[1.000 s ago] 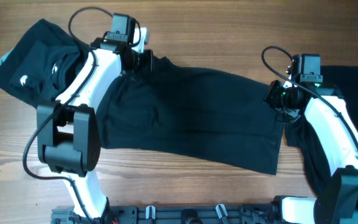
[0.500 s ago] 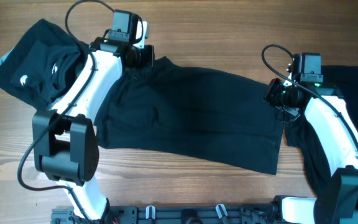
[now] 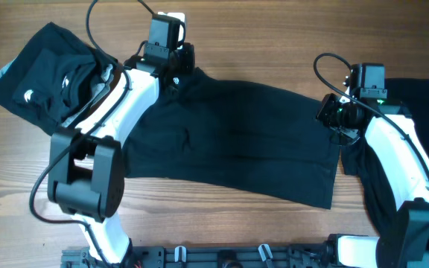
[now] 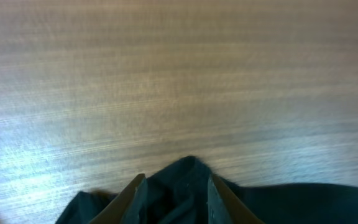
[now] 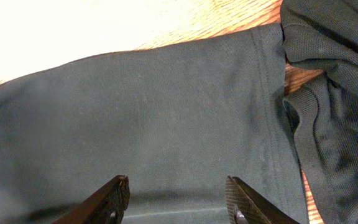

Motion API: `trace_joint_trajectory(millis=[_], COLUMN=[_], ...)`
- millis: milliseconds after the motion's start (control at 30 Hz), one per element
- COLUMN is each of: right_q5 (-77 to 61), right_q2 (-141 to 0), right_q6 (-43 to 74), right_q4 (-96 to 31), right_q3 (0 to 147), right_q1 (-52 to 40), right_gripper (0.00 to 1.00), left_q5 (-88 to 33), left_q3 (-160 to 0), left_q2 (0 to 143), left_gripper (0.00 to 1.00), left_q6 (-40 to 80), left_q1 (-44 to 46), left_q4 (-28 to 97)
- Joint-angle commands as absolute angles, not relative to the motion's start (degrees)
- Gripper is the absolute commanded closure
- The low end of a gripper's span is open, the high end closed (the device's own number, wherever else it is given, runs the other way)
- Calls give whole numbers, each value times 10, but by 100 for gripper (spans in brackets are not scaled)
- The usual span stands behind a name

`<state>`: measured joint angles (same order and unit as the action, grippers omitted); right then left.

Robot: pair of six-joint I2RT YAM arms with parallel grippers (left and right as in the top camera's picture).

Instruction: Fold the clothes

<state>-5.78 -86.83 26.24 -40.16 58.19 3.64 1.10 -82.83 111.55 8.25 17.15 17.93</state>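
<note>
White arm links [image 3: 129, 97], black joints [image 3: 80, 179], looping black cables [image 3: 316, 71]; right end effector [image 5: 176, 183] fingers dark.

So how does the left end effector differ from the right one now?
The left end effector hovers part open and empty above the black shirt's far edge; the right end effector is open over flat cloth near the hem. Both are at the same shirt.

Overhead even and bright, shirt [image 3: 229, 134] nearly featureless black, left wrist table [image 4: 179, 74] blurred above shirt, right wrist table washed white above shirt, weave sharp.
</note>
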Motion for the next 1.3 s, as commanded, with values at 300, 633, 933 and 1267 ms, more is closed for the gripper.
trace_joint_trajectory(millis=[300,633,933,1267], right_q5=[-65,-65,-76,-76], right_q2=[-862,-862,-862,-862], right_q6=[255,257,256,255], right_q4=[-401,-397,-404,-408], right_q3=[582,582,582,582], right_q1=[38,38,38,38], right_gripper=[45,45,45,46], left_q5=[-214,-39,15,-34], left_q3=[-847,-848,-848,-848], left_q2=[1083,1088,1183,1216], left_gripper=[96,66,51,68], left_q6=[122,83,17,17], left_q1=[173,173,167,167], left_q4=[410,310,229,283])
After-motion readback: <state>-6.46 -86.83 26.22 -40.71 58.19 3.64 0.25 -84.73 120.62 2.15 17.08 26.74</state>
